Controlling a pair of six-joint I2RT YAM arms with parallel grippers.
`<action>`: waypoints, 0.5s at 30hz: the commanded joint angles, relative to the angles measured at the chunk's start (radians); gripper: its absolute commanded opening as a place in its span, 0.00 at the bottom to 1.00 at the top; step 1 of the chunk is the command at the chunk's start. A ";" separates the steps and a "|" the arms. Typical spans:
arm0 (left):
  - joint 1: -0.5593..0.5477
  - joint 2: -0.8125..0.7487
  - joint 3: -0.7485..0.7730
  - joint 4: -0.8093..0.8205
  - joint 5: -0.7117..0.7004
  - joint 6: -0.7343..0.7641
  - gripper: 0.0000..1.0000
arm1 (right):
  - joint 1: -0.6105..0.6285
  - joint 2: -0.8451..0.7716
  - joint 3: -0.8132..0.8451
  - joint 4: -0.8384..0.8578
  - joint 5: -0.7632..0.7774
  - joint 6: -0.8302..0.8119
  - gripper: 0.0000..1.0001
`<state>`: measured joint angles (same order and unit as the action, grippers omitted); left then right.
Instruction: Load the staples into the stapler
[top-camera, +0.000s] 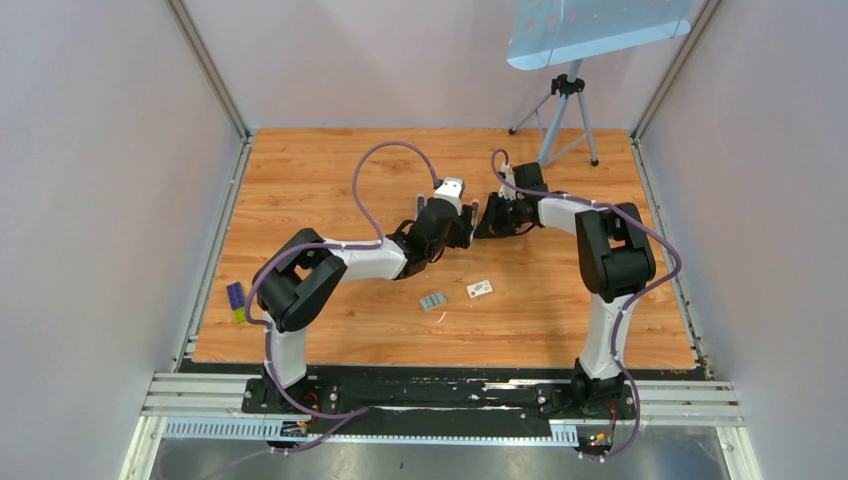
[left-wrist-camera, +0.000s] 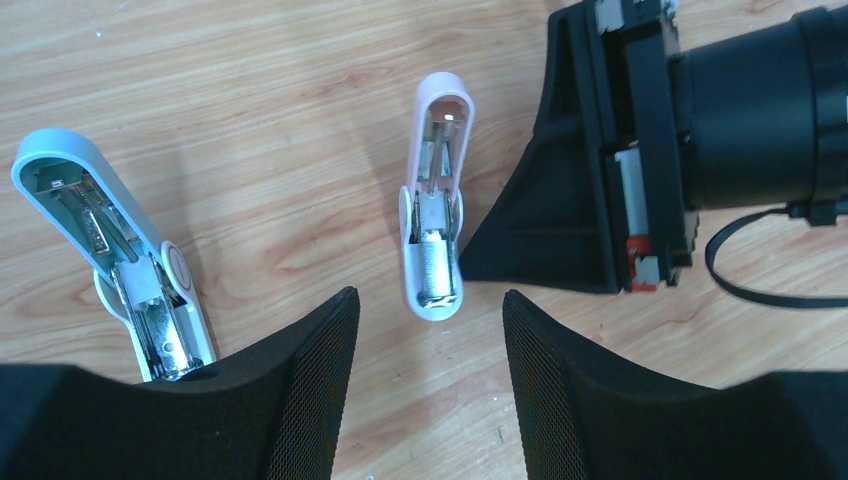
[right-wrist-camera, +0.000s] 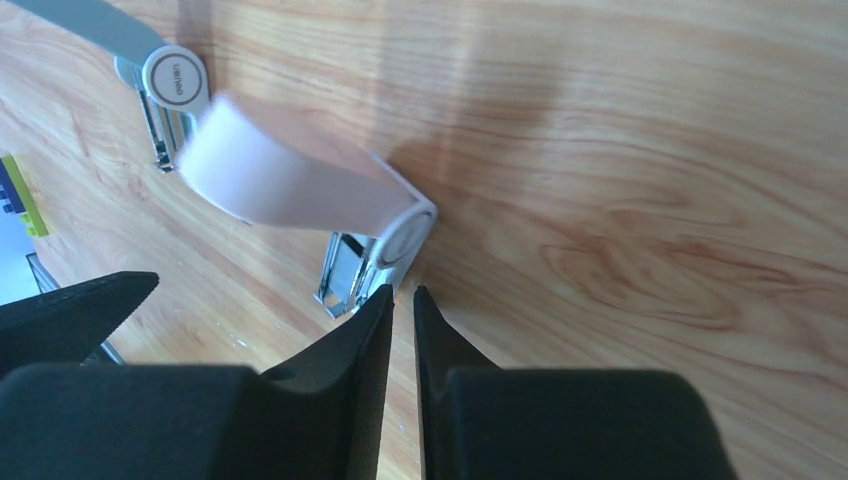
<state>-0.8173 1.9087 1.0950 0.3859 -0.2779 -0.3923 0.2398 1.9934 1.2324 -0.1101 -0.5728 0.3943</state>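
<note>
On the left of the woodgrain bench (left-wrist-camera: 250, 120), the stapler (left-wrist-camera: 120, 250) is lying open, its pale blue shell baring a silvery channel. The left tool (left-wrist-camera: 428, 295) is gaping empty before a rounded pink stapler (left-wrist-camera: 437, 200). Flat grey staples (top-camera: 432, 301) are lying joined in a strip. The right tool (right-wrist-camera: 402, 292) is pinching almost closed, seemingly empty.

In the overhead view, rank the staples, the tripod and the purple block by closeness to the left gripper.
1. staples, toward the near edge from the left gripper.
2. tripod, far right corner.
3. purple block, left table edge.
</note>
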 joint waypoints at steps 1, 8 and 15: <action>0.001 -0.004 -0.003 0.017 -0.025 0.029 0.58 | 0.050 -0.019 -0.041 -0.004 0.031 0.024 0.17; 0.001 0.039 0.011 0.051 -0.014 0.120 0.58 | 0.036 -0.056 -0.051 -0.061 0.069 -0.008 0.17; 0.028 0.087 0.017 0.069 0.128 0.176 0.59 | -0.076 -0.116 -0.069 -0.033 0.063 -0.002 0.21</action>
<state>-0.8097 1.9556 1.0954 0.4198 -0.2386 -0.2657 0.2367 1.9179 1.1709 -0.1410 -0.5255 0.3992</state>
